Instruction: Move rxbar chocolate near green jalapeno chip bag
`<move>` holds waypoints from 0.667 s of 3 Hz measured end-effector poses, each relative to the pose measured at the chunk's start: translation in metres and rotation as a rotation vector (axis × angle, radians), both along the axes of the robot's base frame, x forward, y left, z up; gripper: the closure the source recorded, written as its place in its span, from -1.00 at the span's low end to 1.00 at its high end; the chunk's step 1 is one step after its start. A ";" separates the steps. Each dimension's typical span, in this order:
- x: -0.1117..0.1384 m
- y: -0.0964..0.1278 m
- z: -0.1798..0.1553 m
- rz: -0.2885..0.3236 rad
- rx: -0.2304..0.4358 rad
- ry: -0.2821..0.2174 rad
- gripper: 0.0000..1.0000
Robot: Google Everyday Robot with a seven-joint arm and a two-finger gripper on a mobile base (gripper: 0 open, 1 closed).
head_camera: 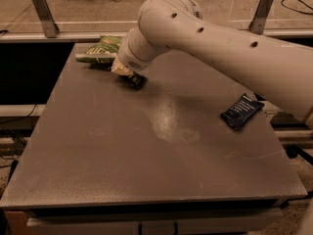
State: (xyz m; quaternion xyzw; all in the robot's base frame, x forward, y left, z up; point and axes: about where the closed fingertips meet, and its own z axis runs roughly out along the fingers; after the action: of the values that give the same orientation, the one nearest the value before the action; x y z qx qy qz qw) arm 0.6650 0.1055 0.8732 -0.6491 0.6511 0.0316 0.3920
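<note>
Camera view: the gripper (133,78) hangs low over the far left part of the dark table (146,170), at the end of the pale arm (220,48) that reaches in from the right. Most of it is hidden under the rounded wrist. A small dark piece shows at its tip, and this is the rxbar chocolate (137,81), not held by the gripper and lying on the tabletop. Only a short end of the bar pokes out on the gripper's right and near side, so I cannot tell its long axis with any certainty; the part that shows seems to run from far left to near right, lying roughly flat.

The green jalapeno chip bag (101,50) lies just beyond the gripper, to its left and farther back, near the table's far edge. Its long axis runs left to right and its pale edge faces the gripper. Bag and bar are close together; I cannot tell whether they touch.

A dark blue bar wrapper (242,111) lies well off to the gripper's right and nearer the camera, tilted on the diagonal, close to the table's right edge
</note>
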 end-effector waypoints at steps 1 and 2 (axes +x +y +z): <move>0.012 0.003 -0.005 0.002 0.002 0.004 -0.28; 0.018 0.004 -0.008 0.002 0.002 0.006 -0.76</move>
State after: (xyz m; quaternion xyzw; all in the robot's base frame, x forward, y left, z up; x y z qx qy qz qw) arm 0.6828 0.1094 0.8656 -0.6492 0.6517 0.0343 0.3907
